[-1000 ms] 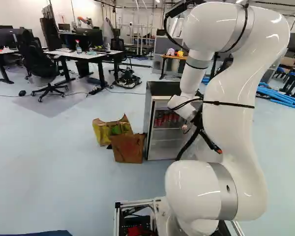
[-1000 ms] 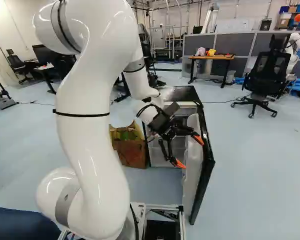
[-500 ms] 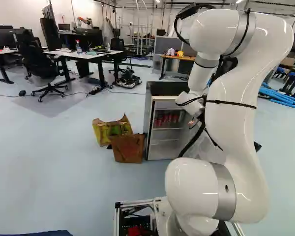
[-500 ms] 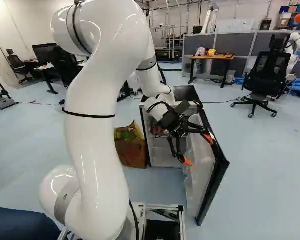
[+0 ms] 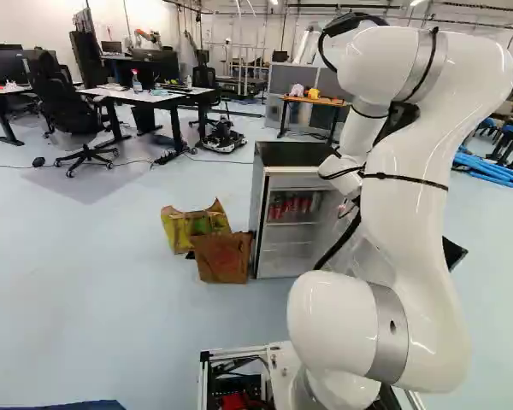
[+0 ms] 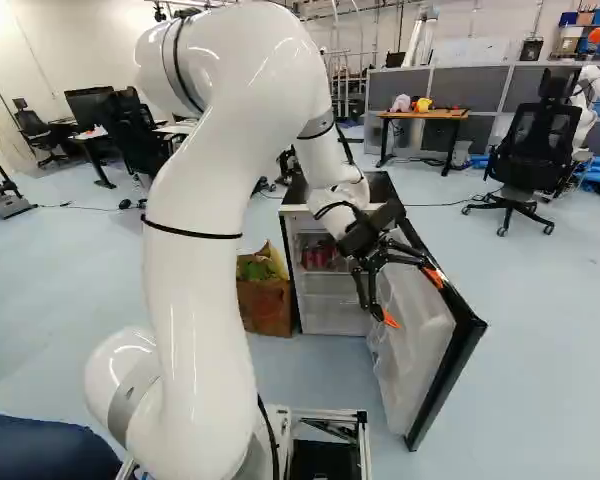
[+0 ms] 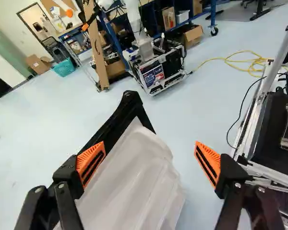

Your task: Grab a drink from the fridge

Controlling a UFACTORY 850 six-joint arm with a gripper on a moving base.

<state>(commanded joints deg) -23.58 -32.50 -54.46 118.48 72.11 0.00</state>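
My gripper (image 6: 412, 298) is at the inner side of the opened fridge door (image 6: 417, 345) in the right base view. In the wrist view the gripper (image 7: 150, 154) stands wide open; one finger overlaps the door's black frame, the other is beyond the white door liner (image 7: 134, 179). Whether a finger touches the door I cannot tell. The small fridge (image 5: 278, 256) stands beside the arm in the left base view, its door swung far out. Red drink cans (image 5: 295, 205) stand on its upper shelf; the cans (image 6: 322, 258) also show in the right base view, left of the gripper.
A yellow bag (image 5: 184, 226) and a brown paper bag (image 5: 223, 258) stand against the fridge's side. Behind it is a wooden table (image 6: 422, 115). An office chair (image 6: 525, 150) and another robot (image 6: 587, 95) stand farther right. A wheeled frame (image 7: 158, 72) shows beyond the door.
The fridge door has swung wider, outward to the right in the right base view. My arm and open gripper have moved the same way, uncovering more of the shelves. The base has stayed put.
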